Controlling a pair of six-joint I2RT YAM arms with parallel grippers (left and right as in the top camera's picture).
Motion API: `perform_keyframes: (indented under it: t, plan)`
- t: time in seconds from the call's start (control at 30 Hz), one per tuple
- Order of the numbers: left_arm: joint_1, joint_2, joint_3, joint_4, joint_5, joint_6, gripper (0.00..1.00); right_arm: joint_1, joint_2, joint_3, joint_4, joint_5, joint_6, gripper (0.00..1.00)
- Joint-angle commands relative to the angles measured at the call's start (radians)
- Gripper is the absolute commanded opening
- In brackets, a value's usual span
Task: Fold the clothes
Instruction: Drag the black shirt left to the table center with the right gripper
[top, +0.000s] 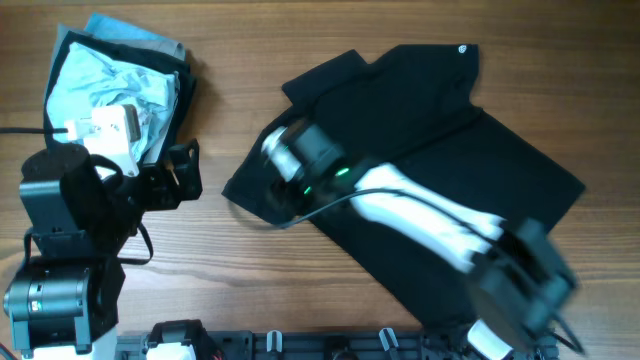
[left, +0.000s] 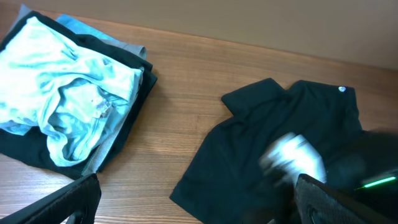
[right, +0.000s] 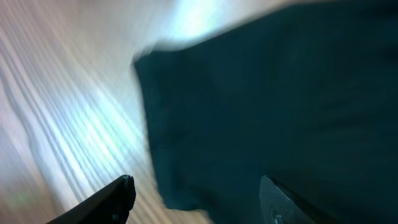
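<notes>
A large black T-shirt (top: 430, 150) lies spread on the wooden table, right of centre, with a small white mark near its edge (top: 462, 48). It also shows in the left wrist view (left: 249, 155) and, blurred, in the right wrist view (right: 280, 93). My right gripper (top: 275, 195) is over the shirt's left edge, open, its fingers (right: 199, 199) straddling a sleeve edge without holding it. My left gripper (top: 185, 170) is open and empty (left: 196, 199), between the garment pile and the shirt.
A pile of folded garments (top: 115, 85) lies at the far left, pale blue on top (left: 68, 93), with black and grey-blue layers below. The right arm (top: 430, 215) crosses over the shirt. Bare wood lies between the pile and the shirt.
</notes>
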Motion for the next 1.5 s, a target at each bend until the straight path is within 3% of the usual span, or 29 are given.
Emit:
perform_keyframes:
  t: [0.0,0.13,0.27,0.43,0.57,0.77,1.03,1.2,1.3,1.33,1.4,1.47]
  plan:
    - [0.002,0.021,0.014,0.011,0.038,-0.018,1.00,-0.135,-0.199,0.036,-0.044,0.053,0.047,0.73]
    - [0.002,0.077,0.014,-0.005,0.091,-0.018,1.00,-0.337,-0.315,0.036,-0.147,0.109,0.244,0.78]
    - [0.002,0.150,0.014,-0.026,0.125,-0.018,1.00,-0.653,-0.325,0.035,-0.315,0.171,0.388,0.63]
    - [0.001,0.219,0.014,-0.027,0.139,-0.018,1.00,-1.021,-0.218,0.031,-0.426,0.170,0.369,0.64]
    - [0.001,0.228,0.014,-0.025,0.150,-0.017,1.00,-1.238,-0.080,0.031,-0.425,0.113,0.320,0.75]
    - [0.001,0.227,0.014,-0.024,0.150,-0.018,1.00,-1.415,0.150,0.031,-0.356,0.033,0.318,0.73]
    - [0.001,0.227,0.014,-0.027,0.150,-0.018,1.00,-1.457,0.254,0.031,-0.281,0.019,0.266,0.75]
    - [0.001,0.227,0.014,-0.027,0.158,-0.018,1.00,-1.457,0.256,0.031,-0.235,0.019,0.270,0.59]
    - [0.001,0.227,0.014,-0.027,0.158,-0.018,1.00,-1.457,0.258,0.030,-0.219,0.047,0.270,0.35]
    - [0.001,0.227,0.014,-0.027,0.158,-0.018,1.00,-1.457,0.258,0.031,-0.213,0.060,0.270,0.23]
    - [0.001,0.227,0.014,-0.027,0.158,-0.018,1.00,-1.459,0.258,0.031,-0.195,0.069,0.270,0.10]
    - [0.001,0.227,0.014,-0.027,0.158,-0.018,1.00,-1.475,0.258,0.042,-0.187,0.069,0.296,0.04]
